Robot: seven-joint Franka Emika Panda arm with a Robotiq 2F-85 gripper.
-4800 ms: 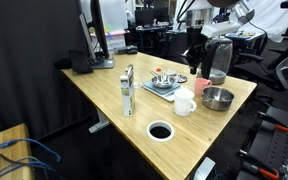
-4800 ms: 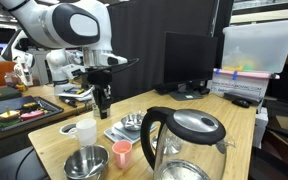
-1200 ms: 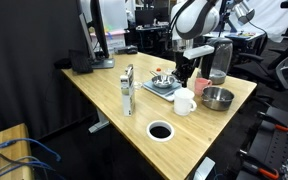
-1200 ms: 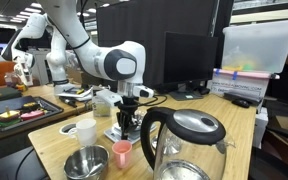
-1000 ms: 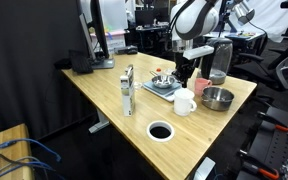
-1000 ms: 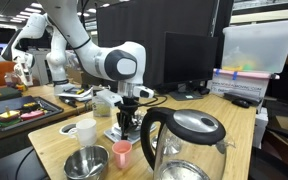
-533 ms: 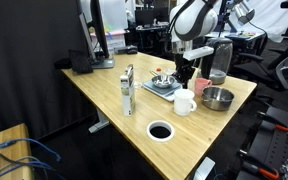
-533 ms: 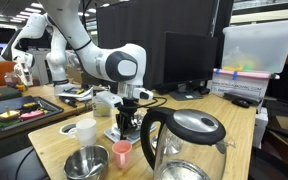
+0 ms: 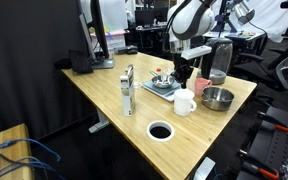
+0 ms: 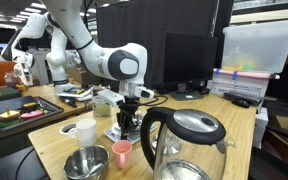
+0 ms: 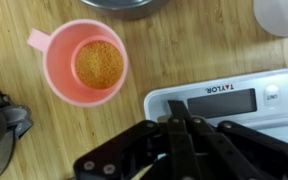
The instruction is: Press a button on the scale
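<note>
The scale (image 11: pixel 234 105) is a flat grey-silver slab with a dark display marked TAYLOR and a small button (image 11: pixel 272 92) at its right. It lies mid-table in both exterior views (image 9: pixel 162 86) (image 10: pixel 114 132), with a small metal dish on its plate. My gripper (image 11: pixel 177 104) is shut and empty. Its joined fingertips point down at the scale's front panel, just left of the display. Contact cannot be told. The gripper also shows in both exterior views (image 9: pixel 182 79) (image 10: pixel 126 126), low over the scale's edge.
A pink cup (image 11: pixel 89 62) with brown powder stands left of the scale. A white mug (image 9: pixel 184 102), a steel bowl (image 9: pixel 217 98) and a kettle (image 10: pixel 184 140) stand close by. An upright silver-white device (image 9: pixel 128 90) and a round hole (image 9: pixel 160 131) are further along the table.
Since 4.8 s ago the arm has come down from above the table to the scale. Over the last second it has stayed nearly still.
</note>
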